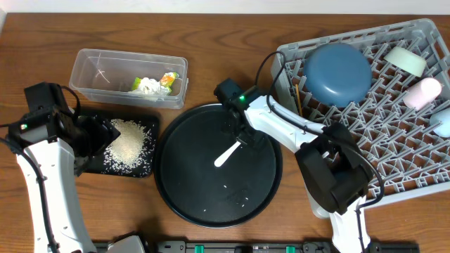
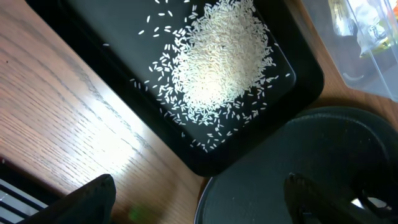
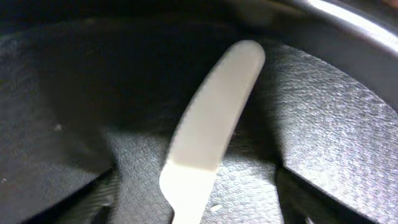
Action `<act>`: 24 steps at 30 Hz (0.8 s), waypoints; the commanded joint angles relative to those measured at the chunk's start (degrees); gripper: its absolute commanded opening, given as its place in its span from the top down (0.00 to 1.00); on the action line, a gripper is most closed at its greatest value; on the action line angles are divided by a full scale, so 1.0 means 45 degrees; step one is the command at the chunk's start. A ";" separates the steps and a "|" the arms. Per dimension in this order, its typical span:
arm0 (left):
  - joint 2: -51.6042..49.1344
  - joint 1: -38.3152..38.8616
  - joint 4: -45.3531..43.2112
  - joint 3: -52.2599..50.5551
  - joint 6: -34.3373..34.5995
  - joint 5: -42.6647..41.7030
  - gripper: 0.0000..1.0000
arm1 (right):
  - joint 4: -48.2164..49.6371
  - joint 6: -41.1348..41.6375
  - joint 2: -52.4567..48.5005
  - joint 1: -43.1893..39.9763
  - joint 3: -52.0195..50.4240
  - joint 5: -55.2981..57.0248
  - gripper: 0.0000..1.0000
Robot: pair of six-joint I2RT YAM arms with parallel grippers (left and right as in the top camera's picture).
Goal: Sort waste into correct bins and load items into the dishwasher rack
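A white plastic spoon (image 1: 226, 154) lies on the round black tray (image 1: 190, 190). My right gripper (image 1: 244, 135) is low over it, open, with a finger on each side of the spoon (image 3: 214, 118) in the right wrist view (image 3: 199, 205). My left gripper (image 1: 105, 137) is open and empty beside the shallow black tray (image 1: 151, 123), which holds the rice heap (image 1: 130, 144). The clear tub (image 1: 98, 70) holds the tissue (image 1: 146, 86) and the wrapper (image 1: 169, 79). The rack (image 1: 394, 161) holds the blue plate (image 1: 337, 74), green bowl (image 1: 404, 60), cups (image 1: 422, 91) and chopsticks (image 1: 299, 95).
In the left wrist view the rice (image 2: 224, 56) covers part of the black tray (image 2: 305, 74), and my open fingers (image 2: 205, 202) hang over the wood table and the round tray's rim (image 2: 280, 168). The round tray's textured floor (image 3: 336, 124) carries a few stray grains.
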State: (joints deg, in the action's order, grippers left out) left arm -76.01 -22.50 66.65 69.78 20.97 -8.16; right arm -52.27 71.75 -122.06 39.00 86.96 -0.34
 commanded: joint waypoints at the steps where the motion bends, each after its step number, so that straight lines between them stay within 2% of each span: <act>1: -0.0044 -0.0044 0.0044 -0.0073 -0.0068 0.0160 0.12 | 0.0262 0.0083 -0.0379 0.0233 -0.0374 0.0121 0.40; 7: -0.0044 -0.0044 0.0044 -0.0073 -0.0068 0.0160 0.12 | 0.0233 -0.0063 -0.0379 0.0233 -0.0374 0.0121 0.59; 11: -0.0044 -0.0044 0.0039 -0.0073 -0.0068 0.0160 0.12 | 0.0238 -0.0155 -0.0379 0.0233 -0.0374 0.0117 0.62; 20: -0.0044 -0.0044 0.0039 -0.0073 -0.0068 0.0160 0.13 | 0.0253 -0.0214 -0.0379 0.0233 -0.0369 0.0117 0.79; 24: -0.0044 -0.0044 0.0044 -0.0073 -0.0068 0.0160 0.12 | 0.0267 -0.0257 -0.0379 0.0233 -0.0369 0.0121 0.81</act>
State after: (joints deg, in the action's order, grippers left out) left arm -76.01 -22.50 66.65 69.78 20.95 -8.14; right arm -51.53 70.94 -121.95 39.62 86.76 1.28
